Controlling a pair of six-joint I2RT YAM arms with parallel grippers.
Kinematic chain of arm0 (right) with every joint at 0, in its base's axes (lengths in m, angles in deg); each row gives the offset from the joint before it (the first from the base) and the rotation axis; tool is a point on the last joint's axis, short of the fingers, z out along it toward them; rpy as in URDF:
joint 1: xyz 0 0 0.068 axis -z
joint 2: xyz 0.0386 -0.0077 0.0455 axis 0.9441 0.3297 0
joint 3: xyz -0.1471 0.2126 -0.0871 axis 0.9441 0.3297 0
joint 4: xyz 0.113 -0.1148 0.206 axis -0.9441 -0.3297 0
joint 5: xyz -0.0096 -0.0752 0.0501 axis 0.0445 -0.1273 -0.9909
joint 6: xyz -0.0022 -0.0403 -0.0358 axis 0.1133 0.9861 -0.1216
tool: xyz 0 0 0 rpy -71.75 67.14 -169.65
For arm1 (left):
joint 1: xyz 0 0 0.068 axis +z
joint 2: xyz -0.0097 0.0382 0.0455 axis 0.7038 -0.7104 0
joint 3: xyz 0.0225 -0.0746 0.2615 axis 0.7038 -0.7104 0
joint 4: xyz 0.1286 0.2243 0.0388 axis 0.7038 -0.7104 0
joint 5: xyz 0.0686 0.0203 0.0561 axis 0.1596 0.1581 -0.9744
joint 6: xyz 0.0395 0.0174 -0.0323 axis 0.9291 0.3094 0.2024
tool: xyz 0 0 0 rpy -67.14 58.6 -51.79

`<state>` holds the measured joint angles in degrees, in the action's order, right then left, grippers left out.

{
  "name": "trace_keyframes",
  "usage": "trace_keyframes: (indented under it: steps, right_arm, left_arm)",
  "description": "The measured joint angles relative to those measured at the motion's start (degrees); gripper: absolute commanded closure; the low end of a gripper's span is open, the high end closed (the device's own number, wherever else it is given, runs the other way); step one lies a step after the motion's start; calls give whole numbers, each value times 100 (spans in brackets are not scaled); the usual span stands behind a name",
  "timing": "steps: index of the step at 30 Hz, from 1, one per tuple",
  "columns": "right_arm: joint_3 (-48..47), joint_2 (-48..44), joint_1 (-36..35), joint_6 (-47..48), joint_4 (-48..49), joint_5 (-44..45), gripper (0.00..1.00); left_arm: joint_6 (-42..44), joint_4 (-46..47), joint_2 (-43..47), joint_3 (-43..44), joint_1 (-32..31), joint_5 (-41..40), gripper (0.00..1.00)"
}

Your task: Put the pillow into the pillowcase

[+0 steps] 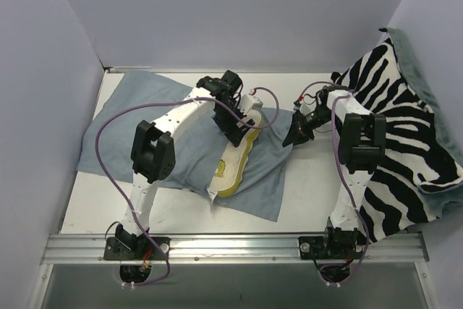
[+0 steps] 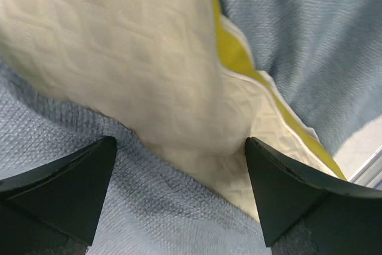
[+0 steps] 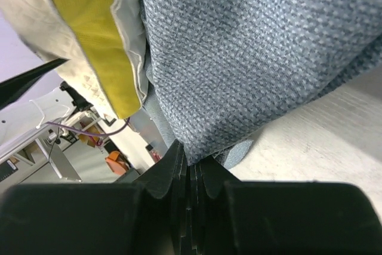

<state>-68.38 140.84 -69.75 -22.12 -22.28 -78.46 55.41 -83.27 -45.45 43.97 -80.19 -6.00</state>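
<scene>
The blue-grey pillowcase (image 1: 116,132) lies spread over the left and middle of the table. The cream pillow (image 1: 235,161) with its yellow edge band sticks out of the case's opening toward the right, partly covered by fabric. My left gripper (image 1: 240,129) hangs over the pillow's far end, open. In the left wrist view its fingers (image 2: 59,189) stand wide apart over the pillow (image 2: 119,58) and the pillowcase (image 2: 137,207), gripping nothing. My right gripper (image 1: 292,138) is shut on the pillowcase's right edge. The right wrist view shows the pillowcase (image 3: 250,46) pinched between the jaws, with the pillow (image 3: 77,22) at upper left.
A black-and-white zebra-striped cloth (image 1: 405,135) with green backing drapes over the table's right side, under and beside the right arm. Grey walls close in the left, back and right. A metal rail (image 1: 231,247) runs along the near edge.
</scene>
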Motion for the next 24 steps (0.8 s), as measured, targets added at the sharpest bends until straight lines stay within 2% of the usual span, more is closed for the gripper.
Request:
trace_keyframes:
  steps: [3, 6, 7, 8, 9, 11, 12, 13, 14, 20, 23, 24]
  right_arm:
    - [107, -9, -37, 2, 15, 0, 100]
    - [299, -31, -39, 4, 33, 42, 100]
    - [376, -39, -39, 7, 33, 87, 100]
    - [424, -44, -37, 13, 33, 129, 100]
    - [459, -46, -33, 17, 31, 175, 100]
    - [511, -70, -28, 39, 39, 295, 100]
    - [529, -101, -24, 68, 42, 396, 100]
    - [538, -138, -20, 109, 39, 511, 100]
    - [538, -190, -2, 149, 42, 621, 100]
    - [457, -420, 240, 308, 50, 1047, 100]
    - [212, -448, 221, 310, 15, 1156, 77]
    - [70, -461, 190, 297, 11, 1215, 53]
  left_arm:
    - [-343, 164, 0, -372, -201, -546, 4]
    - [-693, 273, -46, -372, -389, -1008, 7]
    - [-796, 278, -94, -319, -431, -1121, 14]
    - [-905, 278, -179, -247, -452, -1217, 23]
    - [-1001, 275, -284, -151, -452, -1272, 50]
    - [-1154, 291, -501, -13, -382, -1281, 74]
    - [-1172, 299, -570, 0, -306, -1182, 81]
    - [-1169, 299, -603, -2, -190, -1003, 96]
    - [-1172, 295, -610, -4, -48, -713, 100]
    - [-573, 337, -348, -352, 1270, 1965, 100]
    - [-229, 262, -181, -520, 1740, 3110, 100]
    - [-125, 243, -136, -560, 1818, 3390, 100]
